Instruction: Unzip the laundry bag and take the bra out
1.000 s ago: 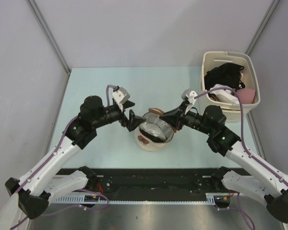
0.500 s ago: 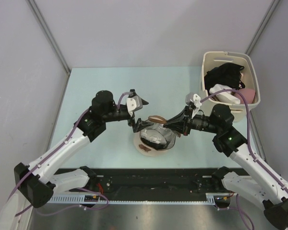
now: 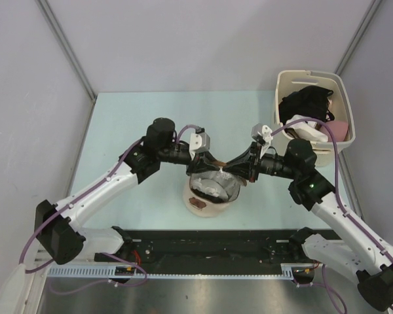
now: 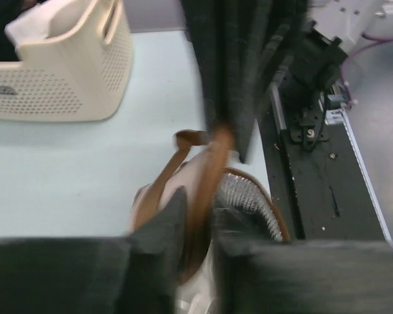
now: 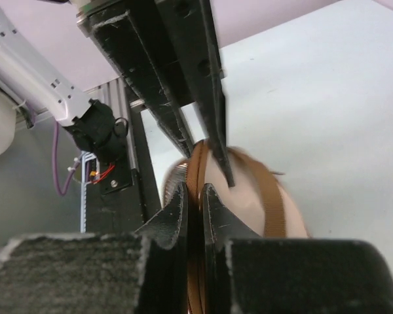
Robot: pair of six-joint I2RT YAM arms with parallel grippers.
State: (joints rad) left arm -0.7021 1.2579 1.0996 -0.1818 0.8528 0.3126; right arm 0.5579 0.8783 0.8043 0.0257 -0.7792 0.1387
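Observation:
The laundry bag (image 3: pixel 211 195) is a cream drum with brown zipper trim, standing mid-table between both arms. My left gripper (image 3: pixel 207 163) reaches its top rim from the left. In the left wrist view this gripper (image 4: pixel 200 208) is shut on the brown trim (image 4: pixel 209 170). From the right, my right gripper (image 3: pixel 228 168) meets the same rim. The right wrist view shows it (image 5: pixel 194 196) shut on the brown trim (image 5: pixel 198 163), the left fingers (image 5: pixel 213 131) just beyond. The bag's grey mesh side (image 4: pixel 245 196) shows. I cannot make out the bra.
A rigid cream plastic basket (image 3: pixel 283 88) stands at the back right of the table, holding black, white and pink garments; it shows in the left wrist view too (image 4: pixel 65 85). The black arm rail (image 3: pixel 209 245) runs along the near edge.
My left arm has swung right to the bag and its jaws, open before, have closed on the rim trim. The right gripper has shifted slightly left, still clamped on the trim.

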